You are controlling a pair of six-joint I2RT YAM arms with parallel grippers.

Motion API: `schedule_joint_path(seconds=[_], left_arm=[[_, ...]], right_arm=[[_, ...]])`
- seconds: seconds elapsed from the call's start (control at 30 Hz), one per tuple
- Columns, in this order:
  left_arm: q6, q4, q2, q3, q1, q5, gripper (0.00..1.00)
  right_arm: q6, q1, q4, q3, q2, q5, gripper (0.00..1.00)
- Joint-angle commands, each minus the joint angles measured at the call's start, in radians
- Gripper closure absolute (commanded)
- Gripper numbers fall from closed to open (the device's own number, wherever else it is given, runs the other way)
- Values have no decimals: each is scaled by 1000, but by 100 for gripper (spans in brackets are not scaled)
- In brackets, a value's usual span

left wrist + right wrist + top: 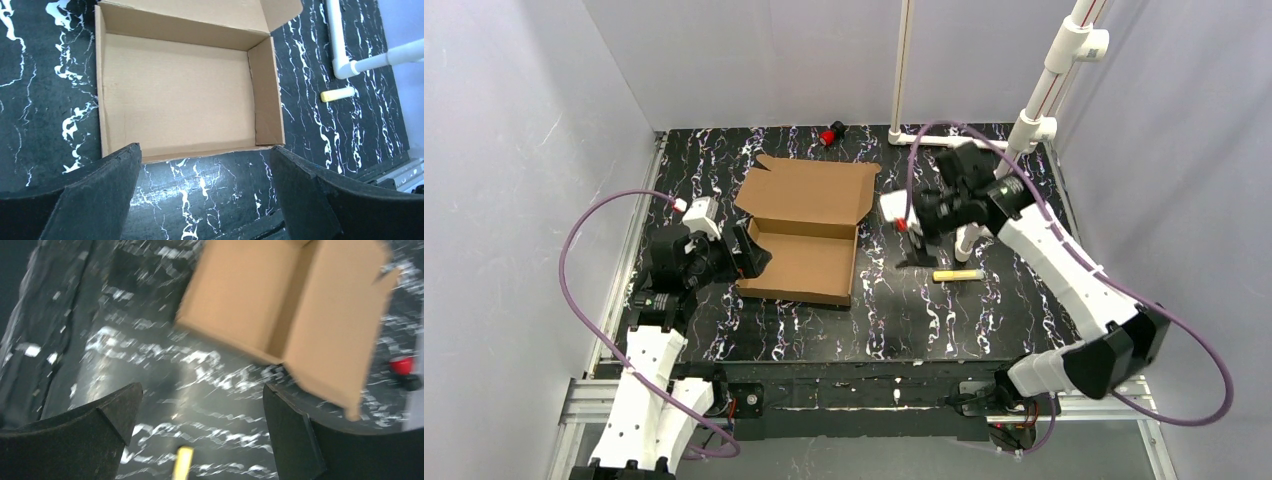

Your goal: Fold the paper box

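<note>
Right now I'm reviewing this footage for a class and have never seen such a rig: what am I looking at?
Two robot arms are bolted at the near edge of a black marbled table. The wide picture comes from a fixed camera above and behind them. The other two come from a camera on each wrist, so the dark shapes at the bottom are that arm's own fingers. The left gripper and the right gripper are both open and hold nothing. Between them lies the paper box, a brown cardboard tray with its walls up and its lid open. Also on the table: a small yellow stick and a red-and-black object near the far edge.
</note>
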State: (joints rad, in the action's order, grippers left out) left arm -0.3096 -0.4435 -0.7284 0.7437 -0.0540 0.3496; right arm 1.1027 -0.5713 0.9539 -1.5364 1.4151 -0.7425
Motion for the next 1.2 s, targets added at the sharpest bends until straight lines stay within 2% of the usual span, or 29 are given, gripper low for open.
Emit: schedule_joint_path(seconds=[0.0,0.2,0.27,0.33,0.5,0.67,0.83,1.17], left_arm=[[27,61,58,-72,5,84,2],[26,76,37,-81,4,38,2],[26,67,22,-72,5,34,2],[27,61,18,-71,4,23,2],[33,47,23,-67,5,-34,2],[35,39,21,-66,4,-56,2],[36,35,14,-64,5,-61,2],[32,39,32,-68,5,-73,2]], right_arm=[[275,34,173,241,-113,70,2],[372,192,179,478,-264,140,5],[364,237,135,560,-294,175,6],[364,261,63,642,-313,190,11],[358,277,-122,758,-303,244,19],[251,277,-336,798,-249,309,19],[211,277,-429,801,-178,362,19],[100,269,-478,771,23,454,40]])
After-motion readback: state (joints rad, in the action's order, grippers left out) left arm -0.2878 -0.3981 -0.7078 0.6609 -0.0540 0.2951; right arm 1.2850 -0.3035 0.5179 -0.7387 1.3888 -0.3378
